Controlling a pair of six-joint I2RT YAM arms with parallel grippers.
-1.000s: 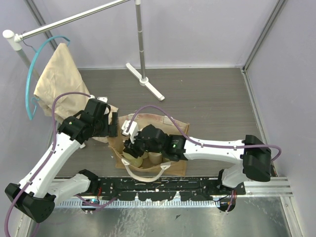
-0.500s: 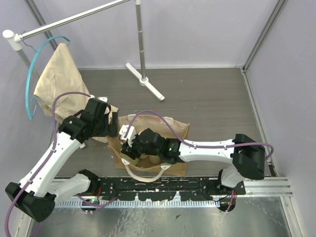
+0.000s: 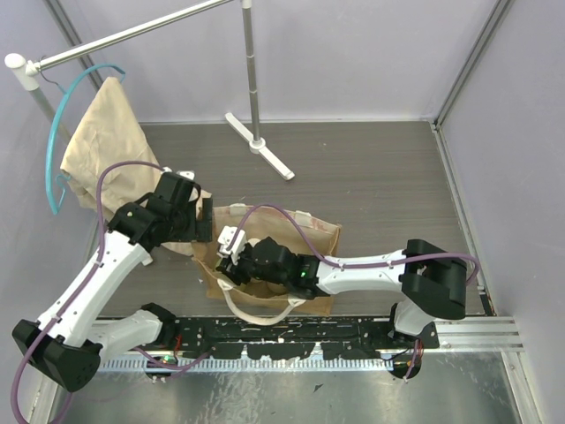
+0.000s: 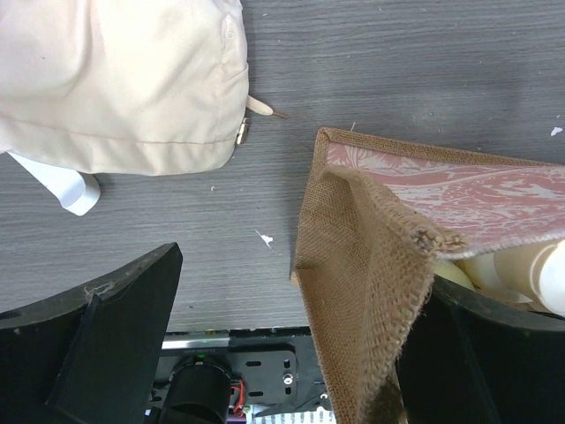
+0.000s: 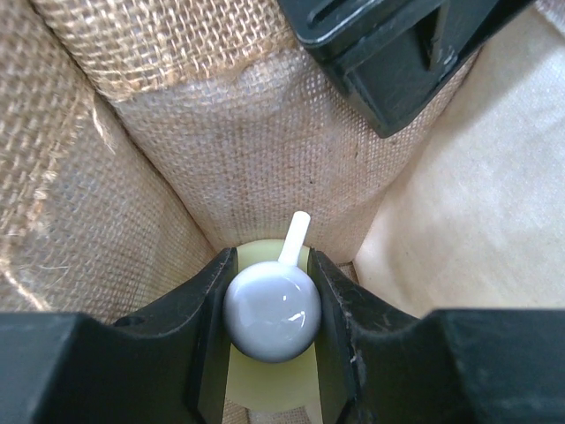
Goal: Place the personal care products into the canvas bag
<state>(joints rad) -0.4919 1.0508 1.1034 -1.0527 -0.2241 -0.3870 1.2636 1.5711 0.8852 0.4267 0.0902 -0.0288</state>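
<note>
— Where is the pump bottle sitting?

— The yellow-green pump bottle is standing down inside the canvas bag, tucked into a corner of the woven walls. In the right wrist view its white nozzle is pointing toward 1 o'clock. The right gripper is clamping the white pump head, with one finger on either side.

— And the left gripper?

— The left gripper is holding its jaws wide apart and straddling the bag's 9 o'clock corner. One finger is hanging outside over the grey table, and the other is reaching inside the rim.

— Any other products showing?

— Cream bottles are lying inside the bag, at 3 o'clock in the left wrist view. The beige cloth is resting at the bag's 10 o'clock, apart from it.
</note>
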